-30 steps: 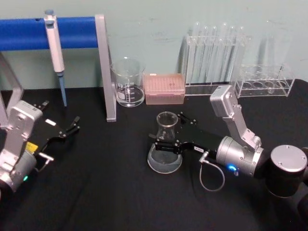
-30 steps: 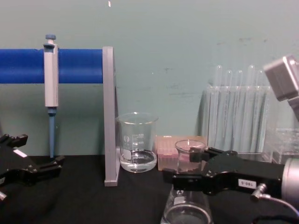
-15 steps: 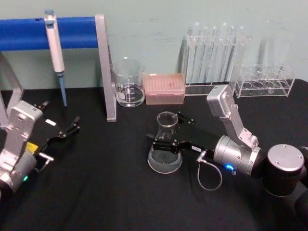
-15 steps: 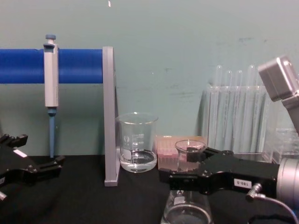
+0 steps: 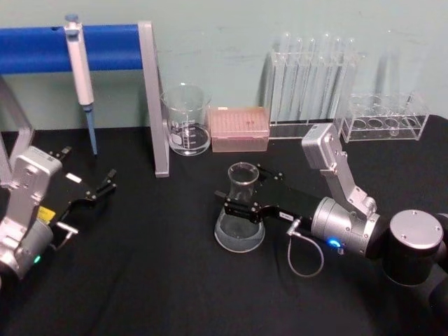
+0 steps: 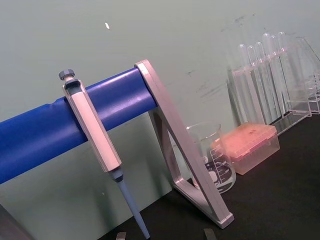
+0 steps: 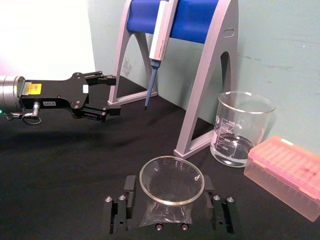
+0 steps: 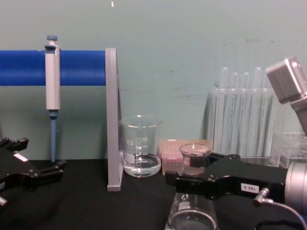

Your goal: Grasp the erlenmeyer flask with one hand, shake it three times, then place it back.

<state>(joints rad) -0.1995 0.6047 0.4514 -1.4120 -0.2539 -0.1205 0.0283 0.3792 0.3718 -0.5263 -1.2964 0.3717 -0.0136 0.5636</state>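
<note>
Erlenmeyer flask (image 5: 239,231) stood upright on the black table (image 5: 154,280), near the middle and in front of the pink tip box (image 5: 240,129). Its wide base sat flat on the cloth.

Right gripper (image 5: 242,184) reached in from the right, held level and low over the table. Its two long fingers (image 7: 129,192) straddled the flask's neck, one on the side nearer the robot and one on the far side, with the flared rim just above them and the cone below. In the right wrist view both pads stood clear of the glass, so the jaws were not yet clamped on the neck, though they were closing. In the chest view the near finger crossed in front of the neck, just under the rim.

Left gripper (image 5: 89,162) sat parked at the left edge of the table, well apart from the flask, with its fingers spread and nothing between them.

The beaker (image 5: 186,129), holding a little clear liquid, stood behind and to the left of the flask. It was beside the grey stand leg (image 5: 155,105), with the pipette (image 5: 80,70) hanging on the blue bar (image 5: 35,47).
</note>
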